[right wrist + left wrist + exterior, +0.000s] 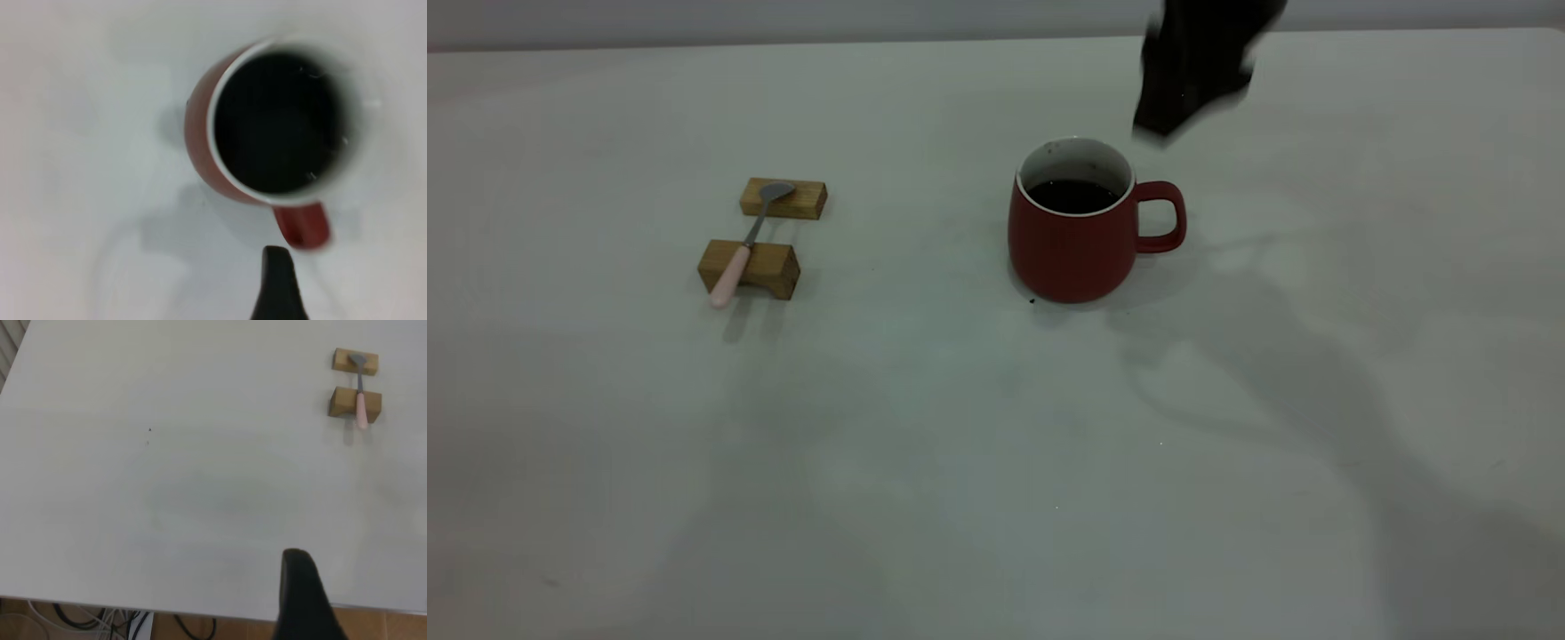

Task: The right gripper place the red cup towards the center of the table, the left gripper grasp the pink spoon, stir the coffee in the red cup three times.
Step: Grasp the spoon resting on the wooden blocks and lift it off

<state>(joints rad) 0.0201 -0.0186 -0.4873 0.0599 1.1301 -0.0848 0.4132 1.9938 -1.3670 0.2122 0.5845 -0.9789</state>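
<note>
The red cup (pixel 1074 238) stands upright near the middle of the table (pixel 978 462), its handle (pixel 1163 217) pointing right. Dark coffee (pixel 1072 196) fills it; the right wrist view looks straight down onto the coffee (pixel 277 123). My right gripper (pixel 1193 76) hangs blurred above and behind the cup's right side, open and holding nothing; one black finger (pixel 277 283) shows near the handle (pixel 303 225). The pink spoon (pixel 745 242) lies across two wooden blocks at the left. Of my left gripper only one black finger (pixel 301 593) shows, over the table's edge, far from the spoon (pixel 361 400).
The two tan wooden blocks (pixel 783 198) (pixel 751 267) carry the spoon, bowl on the far one, handle overhanging the near one. Cables (pixel 100 620) hang below the table edge in the left wrist view. A small dark speck (pixel 1032 301) lies by the cup's base.
</note>
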